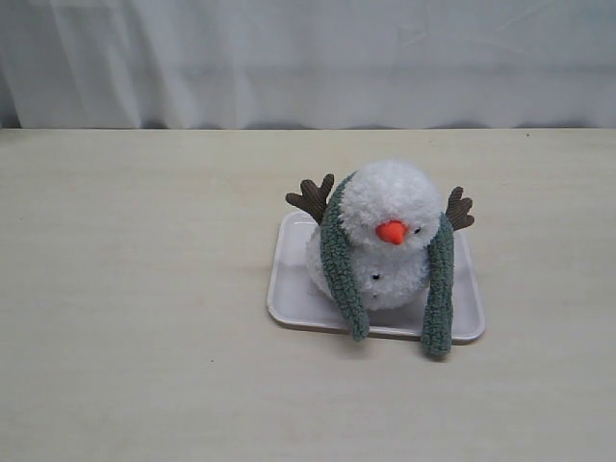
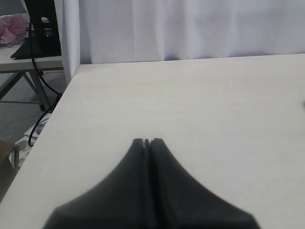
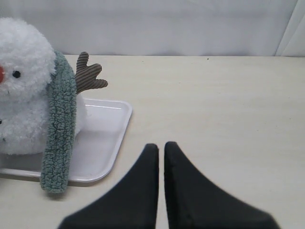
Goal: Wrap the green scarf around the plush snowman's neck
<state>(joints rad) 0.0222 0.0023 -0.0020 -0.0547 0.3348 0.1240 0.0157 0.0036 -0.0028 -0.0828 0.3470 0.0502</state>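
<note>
The plush snowman [image 1: 390, 197] sits upright on a white tray [image 1: 287, 298], orange nose facing the exterior camera. The green scarf [image 1: 339, 260] runs behind the snowman's neck, and both ends hang down the front, one on each side; the right end [image 1: 439, 294] reaches past the tray's rim. Neither gripper shows in the exterior view. My left gripper [image 2: 147, 141] is shut and empty over bare table. My right gripper [image 3: 161, 145] is shut with only a thin slit, empty, beside the tray [image 3: 102, 143], apart from the scarf [image 3: 59, 124] and snowman [image 3: 21, 62].
A white curtain [image 1: 308, 58] hangs behind the table's far edge. In the left wrist view the table's side edge [image 2: 52, 119] drops off to a floor with a black stand [image 2: 43, 28] and cables. Brown twig arms [image 1: 313, 197] stick out from the snowman's sides.
</note>
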